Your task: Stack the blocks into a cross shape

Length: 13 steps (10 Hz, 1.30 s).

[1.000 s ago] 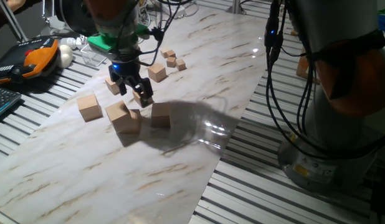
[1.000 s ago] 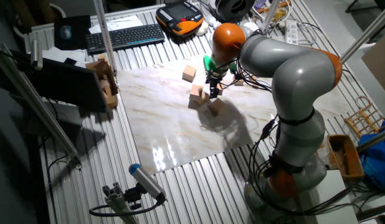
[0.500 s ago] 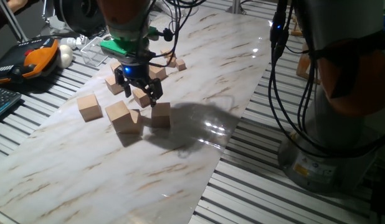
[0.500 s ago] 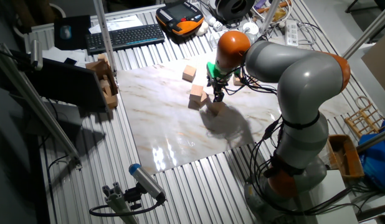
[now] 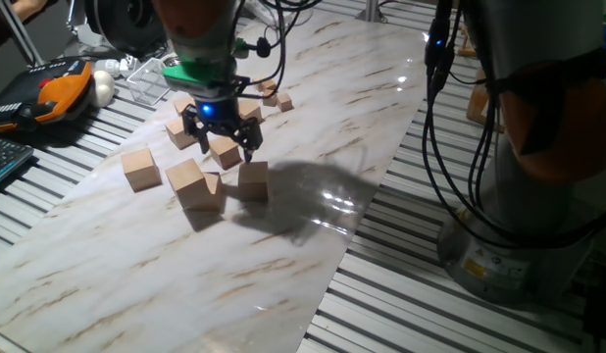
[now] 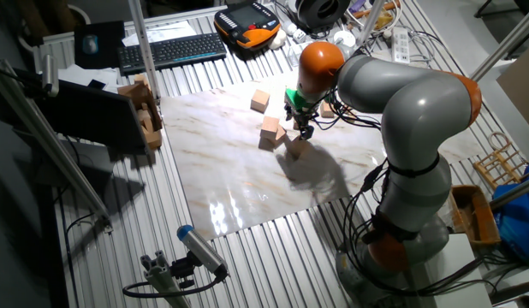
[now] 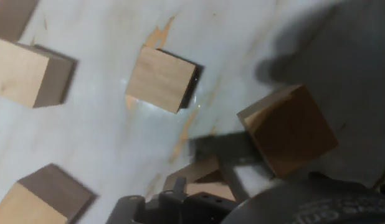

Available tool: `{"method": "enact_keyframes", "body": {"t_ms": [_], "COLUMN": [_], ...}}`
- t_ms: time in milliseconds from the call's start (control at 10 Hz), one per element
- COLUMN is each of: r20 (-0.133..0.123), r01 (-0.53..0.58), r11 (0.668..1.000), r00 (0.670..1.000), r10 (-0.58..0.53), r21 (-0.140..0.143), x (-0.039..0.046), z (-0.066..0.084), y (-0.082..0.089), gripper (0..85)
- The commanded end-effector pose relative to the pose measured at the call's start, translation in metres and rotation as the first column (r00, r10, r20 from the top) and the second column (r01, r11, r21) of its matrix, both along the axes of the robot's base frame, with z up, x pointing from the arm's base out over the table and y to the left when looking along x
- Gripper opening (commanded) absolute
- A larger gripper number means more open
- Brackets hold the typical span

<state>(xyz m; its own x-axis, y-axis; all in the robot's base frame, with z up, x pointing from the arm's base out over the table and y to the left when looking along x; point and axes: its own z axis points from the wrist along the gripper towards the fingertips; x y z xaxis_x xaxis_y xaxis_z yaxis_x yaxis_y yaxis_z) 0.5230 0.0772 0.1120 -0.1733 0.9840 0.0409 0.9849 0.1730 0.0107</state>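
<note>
The arm (image 6: 401,94) is swinging the gripper (image 5: 223,142) over and turning the wrist, so the jaws are now lining up square over one block (image 5: 225,153). They're standing spread wide, straddling it, gripping nothing yet as far as I can tell. A pick looks ready to begin. Counting: about ten blocks in all, one between the jaws, three more (image 5: 252,182) just in front and to the side. Three medium cubes (image 5: 247,115) are sitting behind, and three tiny cubes (image 5: 272,97) beyond.
</note>
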Motion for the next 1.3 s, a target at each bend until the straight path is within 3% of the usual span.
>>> {"method": "enact_keyframes", "body": {"t_ms": [0, 400, 800, 1200], "r20": [-0.001, 0.003, 0.006, 0.027], "r01": [-0.231, -0.244, -0.256, -0.254], "r11": [0.973, 0.97, 0.967, 0.967], "r00": [0.973, 0.97, 0.967, 0.967], "r10": [0.231, 0.244, 0.256, 0.254], "r21": [-0.005, -0.006, 0.011, -0.014], "x": [-0.001, -0.0066, -0.0132, -0.0218], "z": [-0.002, -0.01, -0.016, -0.018], "y": [-0.002, -0.008, -0.014, -0.018], "gripper": [85.0, 85.0, 85.0, 85.0]}}
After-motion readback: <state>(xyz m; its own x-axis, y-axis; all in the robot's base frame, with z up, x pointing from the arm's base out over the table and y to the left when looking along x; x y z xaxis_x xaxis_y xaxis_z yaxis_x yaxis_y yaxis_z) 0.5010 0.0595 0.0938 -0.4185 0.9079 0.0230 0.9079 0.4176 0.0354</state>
